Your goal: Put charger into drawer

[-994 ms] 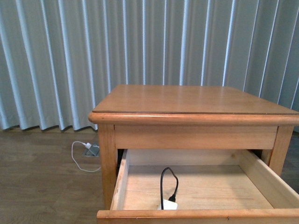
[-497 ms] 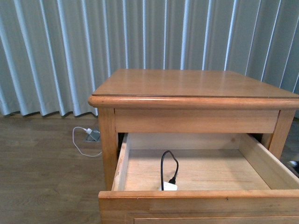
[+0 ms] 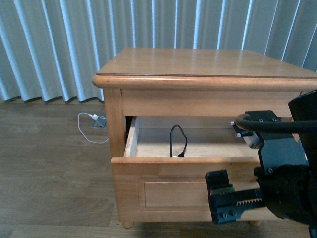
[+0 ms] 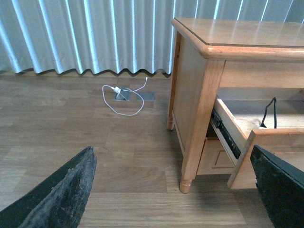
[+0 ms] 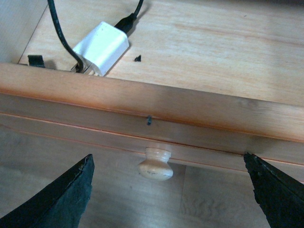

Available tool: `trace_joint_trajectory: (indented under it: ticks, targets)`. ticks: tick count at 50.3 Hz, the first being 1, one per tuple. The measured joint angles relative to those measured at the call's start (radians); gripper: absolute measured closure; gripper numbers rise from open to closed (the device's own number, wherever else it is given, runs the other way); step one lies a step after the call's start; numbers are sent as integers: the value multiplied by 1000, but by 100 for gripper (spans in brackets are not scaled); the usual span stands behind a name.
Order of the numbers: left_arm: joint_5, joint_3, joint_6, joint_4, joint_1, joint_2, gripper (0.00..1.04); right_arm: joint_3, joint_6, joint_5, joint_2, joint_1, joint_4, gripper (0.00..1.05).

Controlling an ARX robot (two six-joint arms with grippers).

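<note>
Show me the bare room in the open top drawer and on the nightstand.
In the light-brown wooden drawer, the pale floor is bare right of the small white charger block with black cable, toward its right wall. Crowded only front-left, where that charger lies. The wooden nightstand top shows nothing on it.

Front view: charger (image 3: 171, 143) block hidden behind drawer (image 3: 163, 191) front — only cable shows, knob (image 5: 155, 164) behind right arm (image 3: 280, 168)

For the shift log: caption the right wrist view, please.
Open right gripper frames the knob of the open drawer; the charger lies inside, close behind its front.
</note>
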Motion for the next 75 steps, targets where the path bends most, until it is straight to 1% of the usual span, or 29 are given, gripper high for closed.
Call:
trace_joint_trajectory:
  ticks: [7, 15, 30, 45, 75]
  targets:
    - [0, 0, 0, 0, 0, 0, 6, 74, 1, 27, 93, -31, 90, 9]
    - [0, 0, 0, 0, 0, 0, 6, 161, 31, 51, 202, -62, 146, 9]
    - [0, 0, 0, 0, 0, 0, 6, 269, 53, 127, 320, -84, 269, 9]
    - [0, 0, 0, 0, 0, 0, 6, 364, 87, 195, 385, -90, 265, 9]
    - [0, 0, 0, 0, 0, 0, 6, 427, 121, 259, 449, -92, 282, 9]
